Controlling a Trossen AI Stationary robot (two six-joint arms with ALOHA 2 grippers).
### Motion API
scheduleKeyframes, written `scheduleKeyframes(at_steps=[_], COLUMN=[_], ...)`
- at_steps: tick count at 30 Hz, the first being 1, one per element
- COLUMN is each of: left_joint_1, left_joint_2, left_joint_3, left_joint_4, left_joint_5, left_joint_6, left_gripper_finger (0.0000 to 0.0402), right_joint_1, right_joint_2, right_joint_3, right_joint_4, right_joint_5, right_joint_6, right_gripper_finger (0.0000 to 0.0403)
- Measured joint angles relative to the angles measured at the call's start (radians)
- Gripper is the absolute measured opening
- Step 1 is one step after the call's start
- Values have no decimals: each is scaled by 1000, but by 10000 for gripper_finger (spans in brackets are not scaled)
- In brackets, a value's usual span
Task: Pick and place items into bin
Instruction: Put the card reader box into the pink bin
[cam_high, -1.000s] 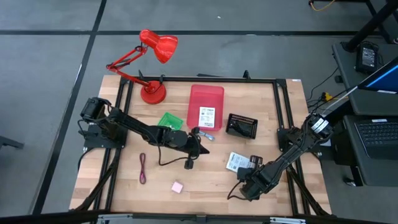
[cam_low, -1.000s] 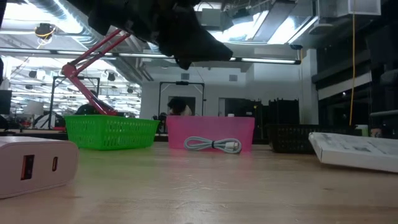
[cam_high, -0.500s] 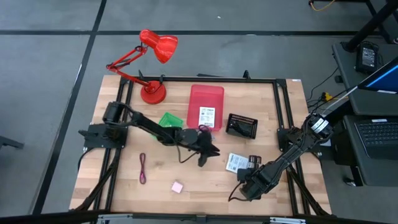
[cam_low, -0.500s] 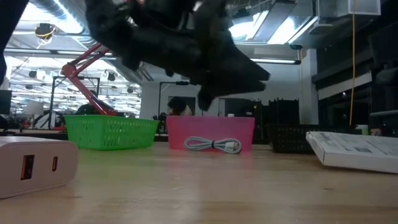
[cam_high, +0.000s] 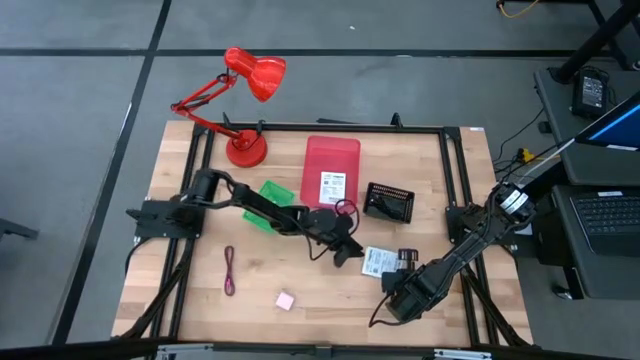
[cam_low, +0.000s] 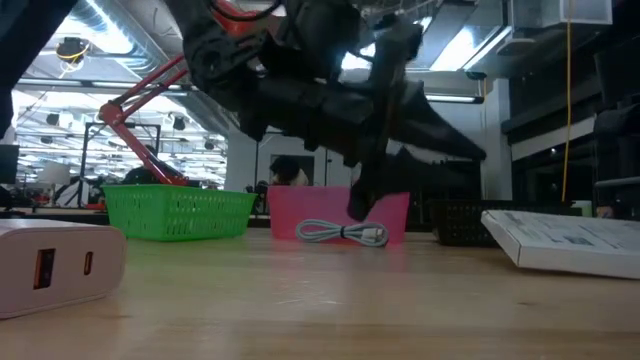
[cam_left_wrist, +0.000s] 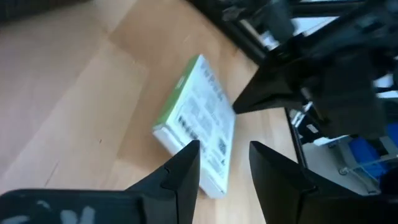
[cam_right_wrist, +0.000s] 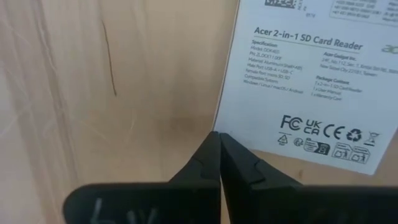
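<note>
A white printed packet lies flat on the table right of centre. My left gripper hovers just left of it, open, with nothing between its fingers; the packet lies ahead of them. My right gripper, near the front right, is shut, its tips at the packet's edge. The pink bin stands at the far middle with a second white packet in it. A pink cube and a purple cord lie on the table at the near left. My right gripper points down with its shut fingertips at the packet's printed side, by its lower edge. The view looks along the fingers, so I cannot tell whether they touch the packet. The packet lies flat on the table.
A red desk lamp stands at the far left. A green basket sits left of the bin and a black basket right of it. A pale cord lies in front of the bin. Black frame rails run along the table's edges.
My left gripper has swung toward the table's right edge, from the middle of the table to just beside the white packet, and has come lower. A black cord dangled below it in the earlier frames and went along with it.
</note>
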Motion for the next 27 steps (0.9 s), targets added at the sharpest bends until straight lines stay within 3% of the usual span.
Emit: scheduleKeyframes(at_steps=[7, 27], left_joint_1=[12, 18], left_joint_2=[43, 59], left_joint_3=[30, 55], left_joint_4=[-50, -65], left_joint_5=[-43, -48], left_joint_6=[-64, -16], left_gripper_finger=[137, 137], right_joint_1=[0, -34], right_joint_2=[0, 0], right_joint_3=[-1, -2], right_joint_4=[6, 21], right_joint_5=[4, 17], right_joint_6=[-3, -74], right_gripper_finger=[0, 0])
